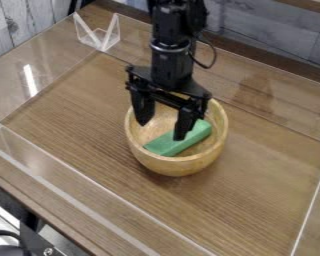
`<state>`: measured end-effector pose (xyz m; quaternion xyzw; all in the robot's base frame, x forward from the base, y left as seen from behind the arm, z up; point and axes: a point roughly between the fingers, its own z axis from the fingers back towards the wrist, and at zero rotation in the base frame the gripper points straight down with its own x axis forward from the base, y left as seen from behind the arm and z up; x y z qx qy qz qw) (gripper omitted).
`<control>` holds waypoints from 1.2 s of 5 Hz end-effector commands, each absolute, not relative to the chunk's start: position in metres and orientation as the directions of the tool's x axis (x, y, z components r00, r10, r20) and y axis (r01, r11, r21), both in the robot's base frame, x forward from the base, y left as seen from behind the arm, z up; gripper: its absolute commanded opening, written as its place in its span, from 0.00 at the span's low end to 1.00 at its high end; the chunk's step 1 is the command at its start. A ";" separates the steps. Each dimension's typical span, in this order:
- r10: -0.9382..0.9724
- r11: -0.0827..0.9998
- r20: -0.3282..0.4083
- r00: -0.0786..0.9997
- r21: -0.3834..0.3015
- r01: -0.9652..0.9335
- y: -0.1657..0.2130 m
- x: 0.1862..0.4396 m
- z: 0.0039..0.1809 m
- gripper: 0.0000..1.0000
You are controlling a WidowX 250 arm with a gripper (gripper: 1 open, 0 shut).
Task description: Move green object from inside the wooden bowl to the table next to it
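Observation:
A mint-green block, the green object (170,144), lies flat inside the round tan wooden bowl (176,165), which stands in the middle of the brown table (83,120). My black gripper (167,114) points straight down into the bowl with its jaws open. One finger (145,108) hangs over the bowl's left inner side. The other finger (190,121) stands in front of the block's far end and hides part of it. Nothing is held between the fingers.
Low clear acrylic walls (29,165) border the tabletop on the left, front and right. A clear folded stand (96,32) sits at the back left corner. Bare tabletop surrounds the bowl on every side.

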<state>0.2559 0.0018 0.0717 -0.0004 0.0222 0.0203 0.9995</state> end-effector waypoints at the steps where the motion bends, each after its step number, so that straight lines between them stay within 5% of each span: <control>1: 0.015 1.000 -0.005 1.000 0.000 -0.015 -0.003 0.262 0.068 1.00; 5: 0.049 0.999 0.024 0.998 -0.010 -0.049 -0.028 0.254 0.056 1.00; 6: 0.024 1.000 0.028 0.999 -0.012 -0.024 -0.028 0.259 0.048 0.00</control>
